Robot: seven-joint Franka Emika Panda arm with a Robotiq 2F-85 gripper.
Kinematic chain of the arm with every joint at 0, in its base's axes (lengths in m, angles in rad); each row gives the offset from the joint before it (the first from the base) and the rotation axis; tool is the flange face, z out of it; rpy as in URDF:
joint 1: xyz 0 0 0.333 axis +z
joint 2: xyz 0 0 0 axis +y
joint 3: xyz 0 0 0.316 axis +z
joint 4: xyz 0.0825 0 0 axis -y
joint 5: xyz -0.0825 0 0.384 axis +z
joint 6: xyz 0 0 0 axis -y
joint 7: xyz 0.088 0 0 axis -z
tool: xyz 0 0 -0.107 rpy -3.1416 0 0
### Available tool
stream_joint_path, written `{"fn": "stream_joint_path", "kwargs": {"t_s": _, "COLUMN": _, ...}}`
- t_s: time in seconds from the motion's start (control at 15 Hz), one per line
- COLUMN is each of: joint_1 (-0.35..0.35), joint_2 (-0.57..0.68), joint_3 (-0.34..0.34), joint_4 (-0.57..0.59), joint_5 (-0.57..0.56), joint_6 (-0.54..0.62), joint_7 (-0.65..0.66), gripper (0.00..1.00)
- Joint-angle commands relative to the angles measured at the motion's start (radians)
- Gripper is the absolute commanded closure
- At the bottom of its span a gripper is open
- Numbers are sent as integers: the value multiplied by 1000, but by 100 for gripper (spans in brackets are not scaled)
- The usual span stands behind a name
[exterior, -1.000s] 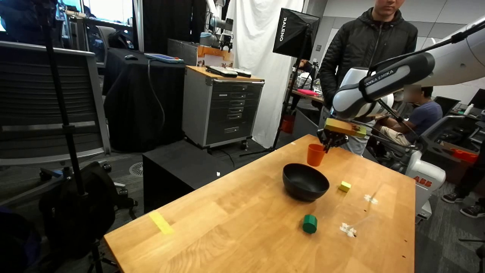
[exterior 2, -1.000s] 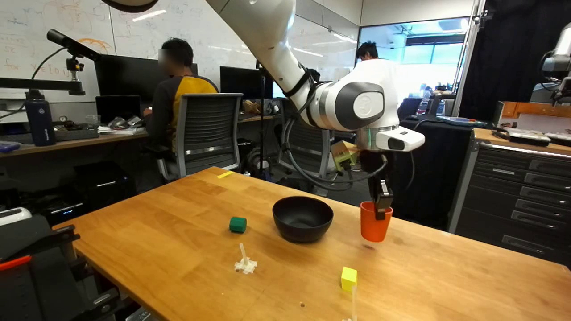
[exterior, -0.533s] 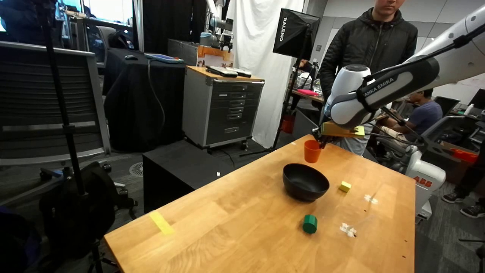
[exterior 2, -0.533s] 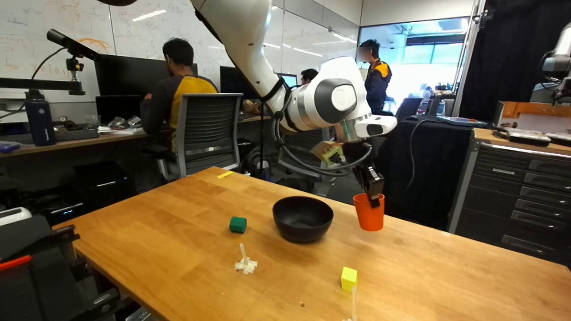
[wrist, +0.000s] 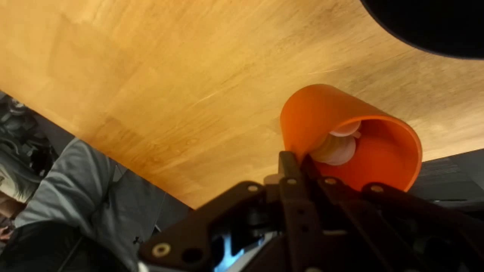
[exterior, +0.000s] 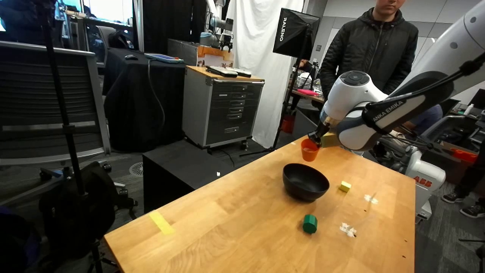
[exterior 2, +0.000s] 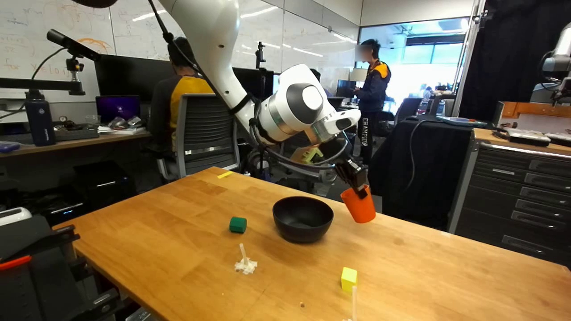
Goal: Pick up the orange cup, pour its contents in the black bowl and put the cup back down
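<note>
My gripper is shut on the wall of the orange cup, one finger inside and one outside; it shows in both exterior views (exterior: 316, 142) (exterior 2: 360, 192) and the wrist view (wrist: 299, 158). The orange cup (exterior: 309, 154) (exterior 2: 359, 208) (wrist: 321, 109) is held above the table, its mouth tilted somewhat toward the bowl. Pale yellowish and pinkish contents (wrist: 334, 151) lie inside the cup in the wrist view. The black bowl (exterior: 301, 189) (exterior 2: 301, 232) stands upright beside the cup, apart from it. Part of the bowl (wrist: 435, 34) shows at the wrist view's top right.
A dark green block (exterior: 310, 224) (exterior 2: 237, 224) and a yellow cube (exterior: 344, 186) (exterior 2: 349, 279) lie on the wooden table (exterior 2: 178, 218). Thin posts on white tape (exterior 2: 245, 265) stand up from the table. A person (exterior: 367, 49) stands behind the table.
The cup has risen and moved closer to the bowl in the gripper. It has gone from upright to tilted toward the bowl. The bowl and blocks have not moved.
</note>
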Motion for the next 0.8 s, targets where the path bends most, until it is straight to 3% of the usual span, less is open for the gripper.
{"fn": "stream_joint_path", "kwargs": {"t_s": 0.0, "joint_1": 185, "joint_2": 10, "joint_3": -186, "joint_4": -143, "joint_5": -46, "joint_6": 135, "joint_7": 64, "gripper": 99}}
{"fn": "stream_joint_path", "kwargs": {"t_s": 0.4, "joint_1": 484, "joint_2": 164, "joint_3": -440, "joint_4": -318, "joint_5": 67, "joint_6": 314, "joint_7": 21, "gripper": 99}}
{"fn": "stream_joint_path", "kwargs": {"t_s": 0.73, "joint_1": 642, "joint_2": 320, "joint_3": -488, "joint_4": -406, "joint_5": 246, "joint_6": 338, "joint_7": -68, "gripper": 99}}
